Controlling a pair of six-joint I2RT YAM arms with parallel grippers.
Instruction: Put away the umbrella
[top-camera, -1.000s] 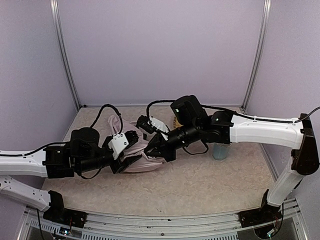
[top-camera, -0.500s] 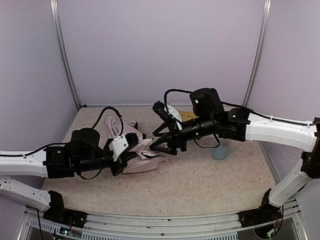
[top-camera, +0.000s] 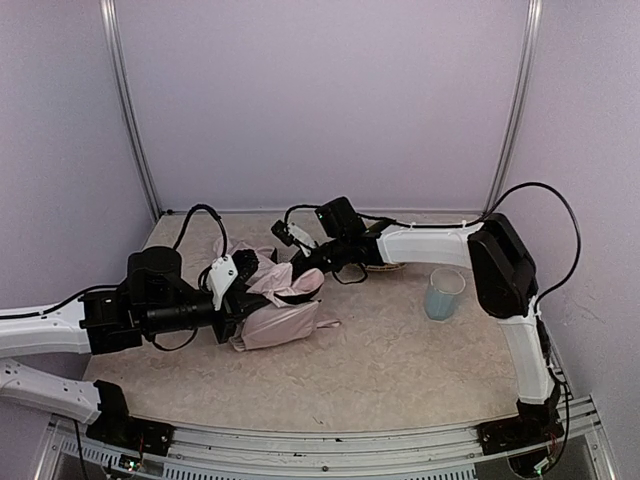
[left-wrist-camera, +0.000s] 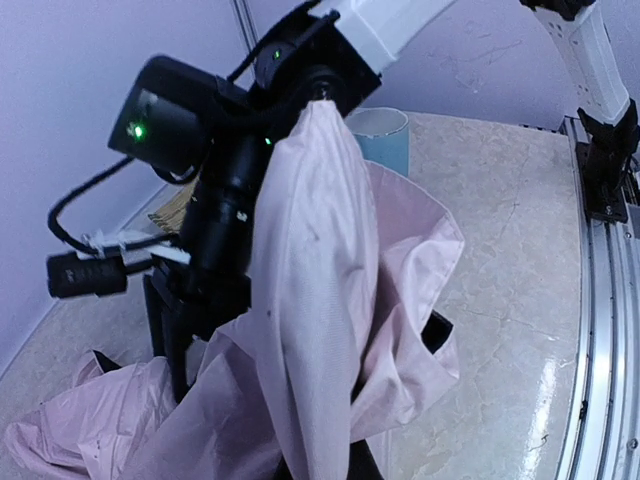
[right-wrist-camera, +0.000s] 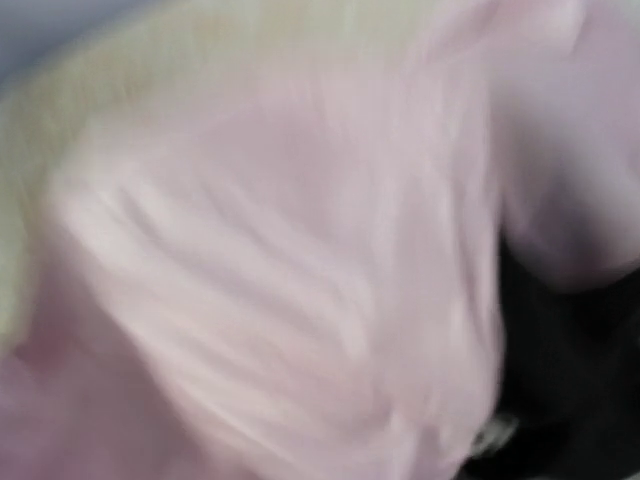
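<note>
The umbrella (top-camera: 285, 318) lies collapsed left of centre on the table, a crumpled heap of pale-pink fabric with black lining showing. My left gripper (top-camera: 243, 300) is shut on its near-left fabric. In the left wrist view the fabric (left-wrist-camera: 310, 280) rises from the bottom edge and covers my jaws. My right gripper (top-camera: 300, 272) is pressed down into the top of the heap from behind. Blurred pink fabric (right-wrist-camera: 300, 250) fills the right wrist view and hides those fingers. The shaft and handle are hidden.
A pale-blue cup (top-camera: 443, 293) stands to the right of the umbrella. A woven yellow tray (left-wrist-camera: 168, 212) sits partly hidden behind the right arm's black wrist (left-wrist-camera: 225, 210). The right arm is folded sharply, its elbow (top-camera: 500, 262) raised near the right wall.
The right gripper let go, then swung down, back and left onto the top of the umbrella as its arm folded. The left gripper shut on the fabric and held it in place.
</note>
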